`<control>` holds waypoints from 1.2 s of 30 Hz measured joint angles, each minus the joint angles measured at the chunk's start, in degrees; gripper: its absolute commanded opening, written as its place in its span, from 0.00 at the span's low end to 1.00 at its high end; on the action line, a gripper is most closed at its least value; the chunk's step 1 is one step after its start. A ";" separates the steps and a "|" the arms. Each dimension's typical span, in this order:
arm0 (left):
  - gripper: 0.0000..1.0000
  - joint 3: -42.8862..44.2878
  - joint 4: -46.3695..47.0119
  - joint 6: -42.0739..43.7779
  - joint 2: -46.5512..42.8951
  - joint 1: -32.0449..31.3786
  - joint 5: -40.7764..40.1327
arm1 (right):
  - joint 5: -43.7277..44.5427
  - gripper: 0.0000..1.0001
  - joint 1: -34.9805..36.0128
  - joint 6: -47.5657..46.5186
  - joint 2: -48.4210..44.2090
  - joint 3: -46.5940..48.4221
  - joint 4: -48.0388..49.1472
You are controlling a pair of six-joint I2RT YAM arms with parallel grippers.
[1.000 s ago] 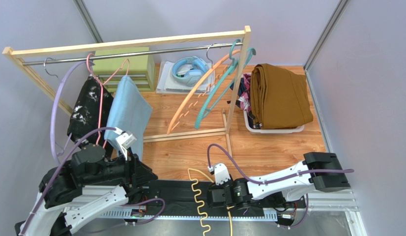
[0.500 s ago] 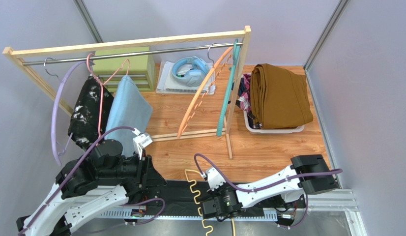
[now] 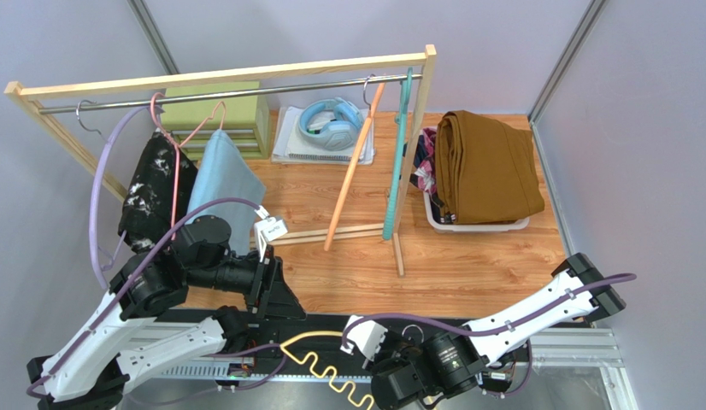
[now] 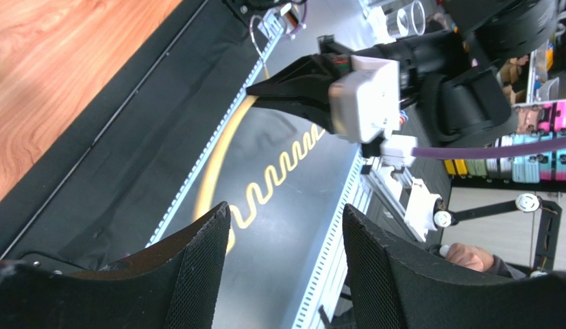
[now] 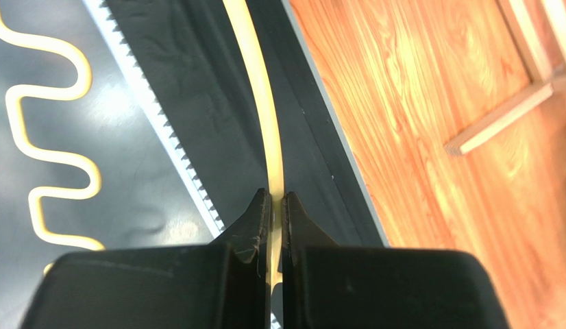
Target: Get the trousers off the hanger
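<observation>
Grip: right gripper (image 5: 275,199) pinches bare yellow wavy plastic hanger (image 5: 261,103), 6 o'clock | left gripper (image 4: 286,226) wide, ready for the yellow hanger's free end, 7 o'clock

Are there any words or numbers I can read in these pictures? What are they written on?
No word, number or sign here can be read.
white tag on the left arm: tiny dark marks, too small to read.
white booklet under the blue headphones: no writing that can be made out.
</observation>
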 measured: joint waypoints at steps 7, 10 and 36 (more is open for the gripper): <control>0.69 -5.84 0.17 0.92 2.56 0.00 4.96 | 2.34 0.00 3.54 -6.36 -0.74 5.03 -0.85; 0.70 -8.57 1.01 0.79 2.95 0.00 7.89 | 4.17 0.00 3.78 -8.26 0.17 9.03 -0.70; 0.00 -13.92 7.61 -2.84 0.15 0.33 20.59 | 12.61 0.04 3.80 -15.28 2.38 16.65 -1.81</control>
